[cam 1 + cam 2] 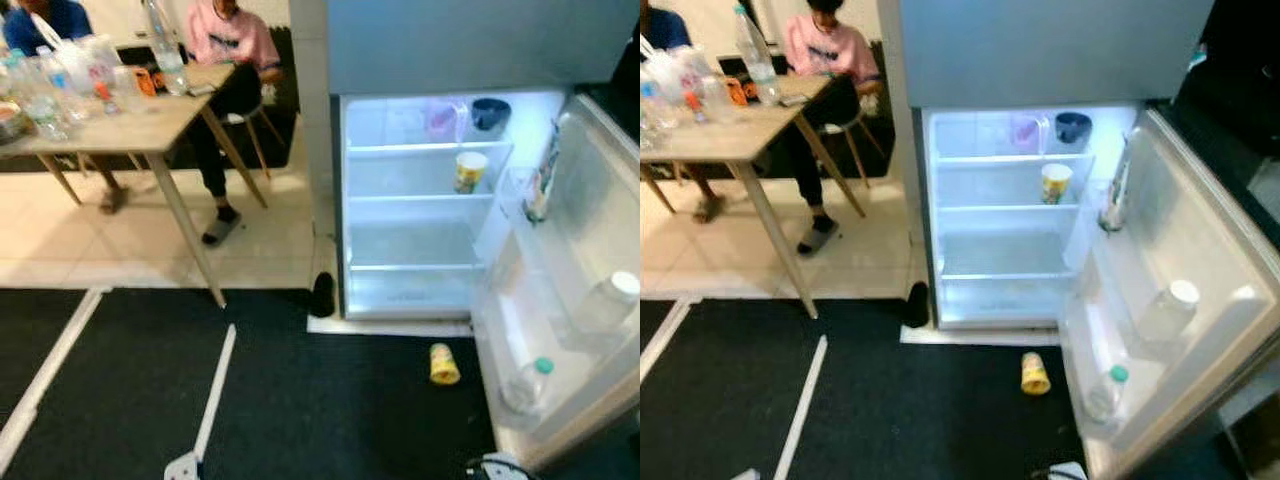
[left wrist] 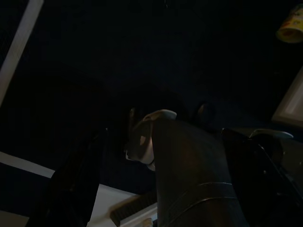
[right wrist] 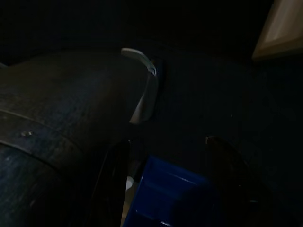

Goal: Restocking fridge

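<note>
Grippers idle, fridge open, can on floor

Left gripper hangs low over dark mat, very dark; can't tell its finger state. Right gripper same, dim, state unclear, something blue between its fingers. Fridge stands open, lit inside. Yellow can lies on the mat just in front of fridge. Yellow cup on fridge's middle shelf; dark bowl on top shelf. Capped bottle in fridge door's lower rack. Table with bottles well left of fridge, two persons seated there.
</note>
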